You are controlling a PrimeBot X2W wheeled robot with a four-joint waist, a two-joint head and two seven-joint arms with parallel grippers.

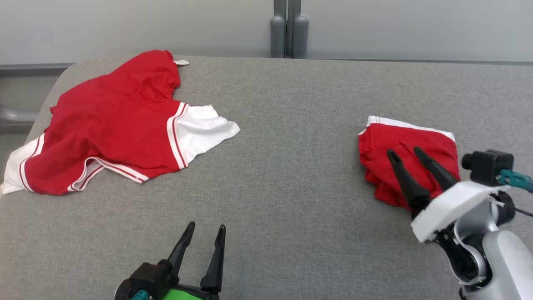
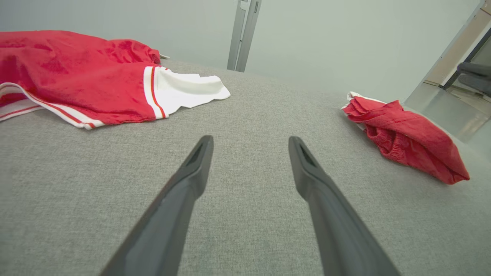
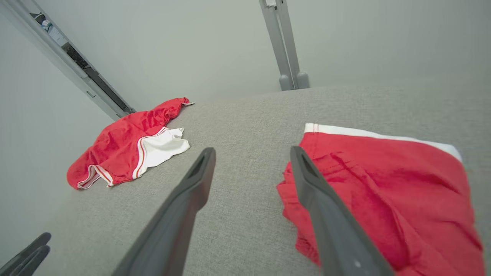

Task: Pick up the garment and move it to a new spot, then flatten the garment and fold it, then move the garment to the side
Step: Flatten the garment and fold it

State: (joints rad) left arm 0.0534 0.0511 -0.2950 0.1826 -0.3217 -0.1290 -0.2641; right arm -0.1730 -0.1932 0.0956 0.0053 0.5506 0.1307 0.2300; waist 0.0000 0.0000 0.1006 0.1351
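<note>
Two garments: both lay on the grey fabric-covered table, well apart, one toward the robot's left and one toward its right.
Folded red garment with a white edge: it sat near the table's right side as a compact, somewhat rumpled bundle. A white band ran along its far edge, and its red layers were bunched at the left and near edges.
Right gripper: its two long dark fingers stood spread wide with nothing between them. In the head view the tips lay over the middle of the folded bundle. In the right wrist view one finger crossed the bundle's left edge and the other was over bare table just beside it. Whether either finger touched the cloth could not be told.
Left gripper: its jaws were wide apart and empty. It was over bare table near the front edge, between the two garments and clear of both.
Spread red garment with white striped trim: it lay loose and creased at the table's far left. One white panel pointed toward the table's middle, a small pale tag showed at its far end, and its left part reached the table's edge.
Grey upright post: it stood behind the table's far edge, against a pale wall.
</note>
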